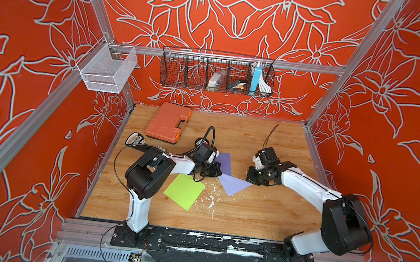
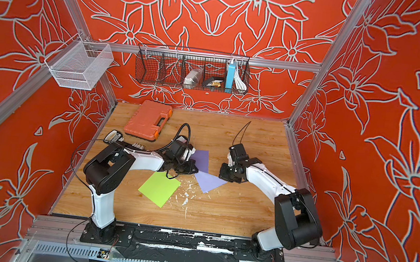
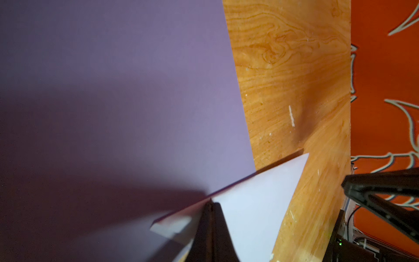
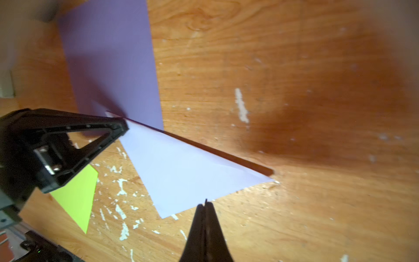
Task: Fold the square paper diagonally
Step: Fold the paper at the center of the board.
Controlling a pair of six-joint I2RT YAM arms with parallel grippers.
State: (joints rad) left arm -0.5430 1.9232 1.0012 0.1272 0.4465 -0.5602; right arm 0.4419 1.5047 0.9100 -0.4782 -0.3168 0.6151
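closest to me is the black mounting rail [image 1: 190,245] along the near edge of the tabletop [image 1: 261,212], with both arms bolted to it. the left arm [image 1: 138,209] stands up from its base, bends hard at the elbow and runs its white forearm low towards the middle. the right arm [image 1: 306,240] leans outward first, then doubles back at its big black elbow and reaches in from the other side, so the two wrists nearly face each other. between them lie two purple papers [image 1: 226,163], mid-tabletop: a darker sheet lies flat farther back, and a pale lavender one is folded into a triangle towards the front, its far edge raised enough to cast a dark shadow line. the left end effector [image 1: 216,171] is closed, tips pressing down on that raised edge, as the left wrist view [image 3: 210,204] shows. the right end effector [image 1: 249,177] is closed too, holding nothing, its tips just beside the triangle's edge near its right corner [image 4: 205,205]. a green paper [image 1: 184,192] lies flat partly under the left forearm, with white scuffs [image 1: 212,199] beside it.
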